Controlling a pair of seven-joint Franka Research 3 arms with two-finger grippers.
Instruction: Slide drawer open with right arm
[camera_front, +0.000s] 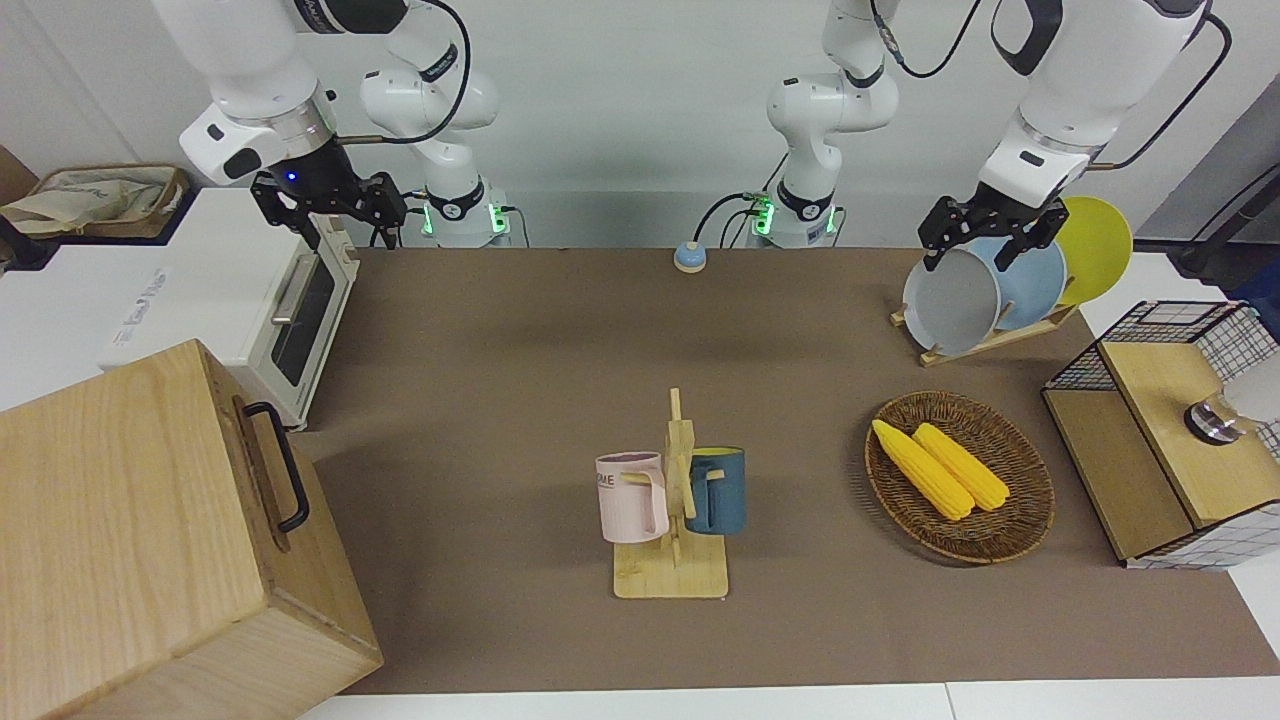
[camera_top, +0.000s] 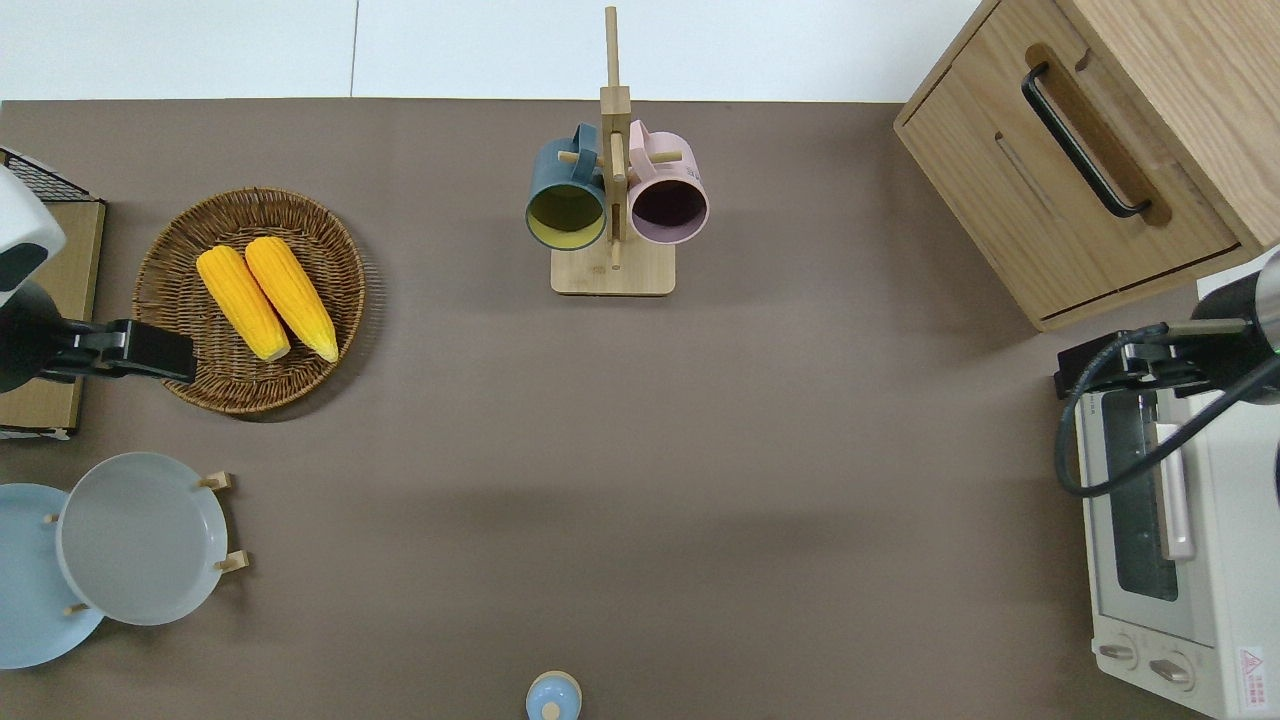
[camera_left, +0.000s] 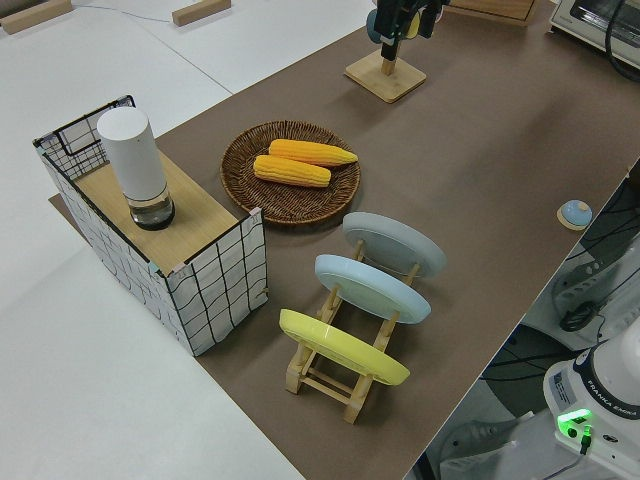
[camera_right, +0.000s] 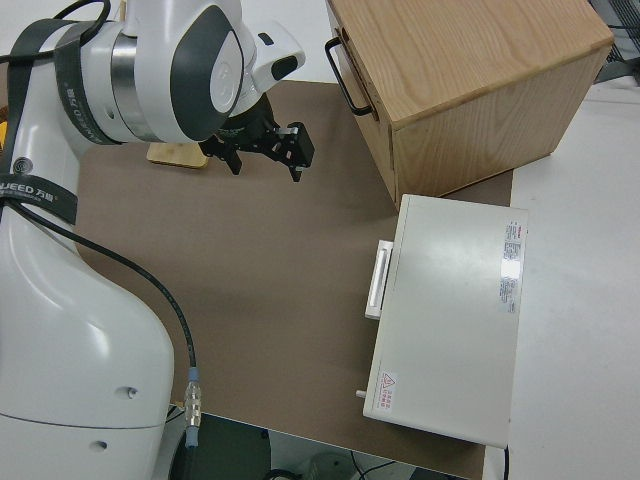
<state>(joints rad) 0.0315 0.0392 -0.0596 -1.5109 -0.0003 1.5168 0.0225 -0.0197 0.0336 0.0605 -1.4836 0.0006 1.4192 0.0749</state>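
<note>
The drawer (camera_top: 1040, 215) is the light-wood front of the big pale cabinet (camera_front: 120, 520) at the right arm's end of the table, and it sits shut and flush. Its black bar handle (camera_top: 1085, 140) also shows in the front view (camera_front: 283, 466) and the right side view (camera_right: 348, 72). My right gripper (camera_top: 1075, 372), with the blue wrist light, is open and empty in the air. It is over the open table in front of the toaster oven and apart from the handle. It also shows in the front view (camera_front: 330, 215) and the right side view (camera_right: 268, 160). My left gripper (camera_front: 985, 240) is parked and open.
A white toaster oven (camera_top: 1170, 540) stands beside the cabinet, nearer to the robots. A wooden mug rack (camera_top: 612, 270) with two mugs stands mid-table. A wicker basket (camera_top: 180, 380) with corn, a plate rack (camera_front: 985, 345) and a wire cabinet (camera_front: 1160, 440) are toward the left arm's end.
</note>
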